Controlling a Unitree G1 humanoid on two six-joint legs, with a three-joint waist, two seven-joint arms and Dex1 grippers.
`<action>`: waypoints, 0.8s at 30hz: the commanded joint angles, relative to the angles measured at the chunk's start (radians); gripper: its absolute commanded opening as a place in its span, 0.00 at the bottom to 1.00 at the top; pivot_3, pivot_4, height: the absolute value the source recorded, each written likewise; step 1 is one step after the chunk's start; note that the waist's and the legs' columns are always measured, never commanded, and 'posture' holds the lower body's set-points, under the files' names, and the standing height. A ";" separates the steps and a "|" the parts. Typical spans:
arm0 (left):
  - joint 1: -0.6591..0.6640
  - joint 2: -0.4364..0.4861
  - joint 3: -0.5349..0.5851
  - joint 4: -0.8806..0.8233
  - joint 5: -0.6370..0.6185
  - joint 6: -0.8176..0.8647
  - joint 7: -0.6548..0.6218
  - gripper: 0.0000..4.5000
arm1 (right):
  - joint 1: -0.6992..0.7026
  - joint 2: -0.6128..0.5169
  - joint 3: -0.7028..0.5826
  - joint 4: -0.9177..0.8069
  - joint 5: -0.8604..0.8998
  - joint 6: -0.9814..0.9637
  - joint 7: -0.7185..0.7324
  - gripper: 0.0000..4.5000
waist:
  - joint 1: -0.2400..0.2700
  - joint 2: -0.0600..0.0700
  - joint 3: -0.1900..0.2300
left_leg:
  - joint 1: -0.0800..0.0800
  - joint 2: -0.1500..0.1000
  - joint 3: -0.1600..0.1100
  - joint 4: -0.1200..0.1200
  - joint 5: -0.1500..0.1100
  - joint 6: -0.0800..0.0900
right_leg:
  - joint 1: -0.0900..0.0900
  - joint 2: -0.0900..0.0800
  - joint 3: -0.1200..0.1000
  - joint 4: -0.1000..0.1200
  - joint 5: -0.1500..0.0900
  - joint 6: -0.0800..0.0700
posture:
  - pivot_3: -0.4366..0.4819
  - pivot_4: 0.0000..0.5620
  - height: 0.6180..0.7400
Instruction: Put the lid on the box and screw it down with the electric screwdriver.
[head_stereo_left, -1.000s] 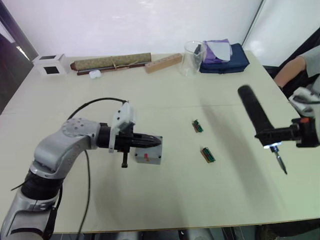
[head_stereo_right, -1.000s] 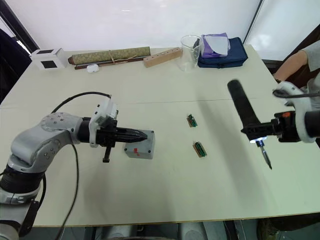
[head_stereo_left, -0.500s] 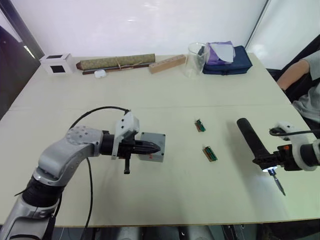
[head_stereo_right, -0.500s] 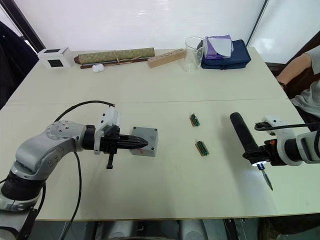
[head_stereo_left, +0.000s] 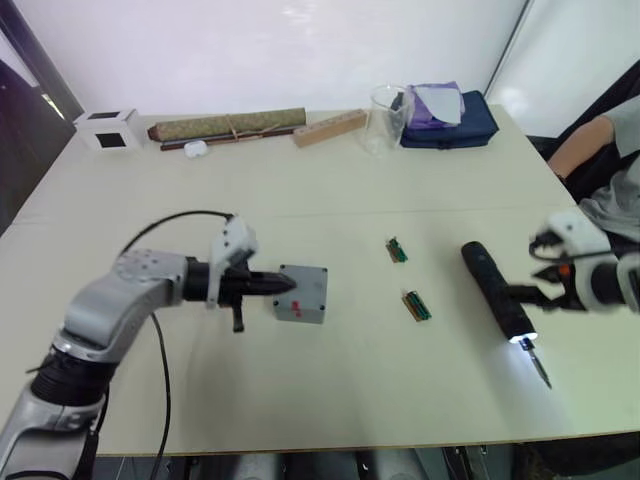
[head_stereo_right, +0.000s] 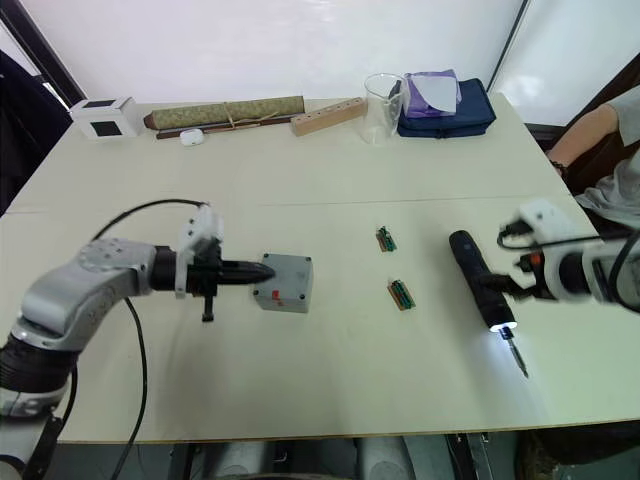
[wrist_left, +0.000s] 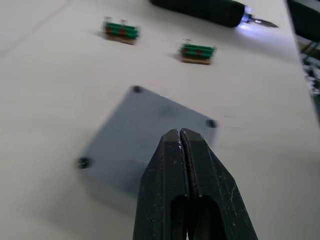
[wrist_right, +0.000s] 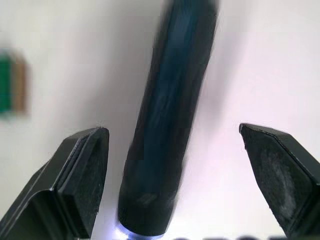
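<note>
Your right gripper (wrist_right: 175, 150) is spread wide, with the screwdriver (head_stereo_right: 476, 279) lying loose on the table (head_stereo_right: 330, 190) between its fingers, tip lit. Left gripper (wrist_left: 180, 137) is pinched closed, tips held above the lid (wrist_left: 145, 135), which sits on the box (head_stereo_right: 284, 282).

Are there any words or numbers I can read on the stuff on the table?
None: no word, number or brand can be read on anything.
The box has a small red mark on its side, too small to read.
The electric screwdriver is plain black.
The two small green parts show no print.
</note>
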 joint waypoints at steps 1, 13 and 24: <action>-0.040 0.011 0.070 0.063 0.020 -0.044 0.017 0.00 | -0.104 -0.022 0.012 -0.023 -0.027 -0.085 0.080 0.99 | 0.004 -0.001 -0.001 | 0.000 0.000 -0.001 0.000 0.000 0.000 | 0.000 0.000 -0.001 0.000 0.000 0.000 | 0.48 0.27 1.00; 0.107 -0.063 -0.048 0.043 0.209 -0.102 0.163 0.00 | 0.024 0.390 0.442 -0.397 -0.155 -0.373 0.133 0.99 | 0.008 -0.007 -0.002 | -0.002 -0.001 -0.002 0.001 0.001 -0.002 | 0.000 -0.003 0.000 0.001 0.001 0.001 | 0.48 0.27 1.00; 0.079 -0.141 -0.104 0.080 0.285 -0.148 0.182 0.00 | 0.007 0.563 0.550 -0.320 -0.248 -0.389 0.134 0.99 | 0.009 -0.007 -0.003 | -0.003 -0.002 -0.004 0.012 0.002 -0.003 | 0.004 -0.003 -0.002 0.006 0.003 0.001 | 0.48 0.27 1.00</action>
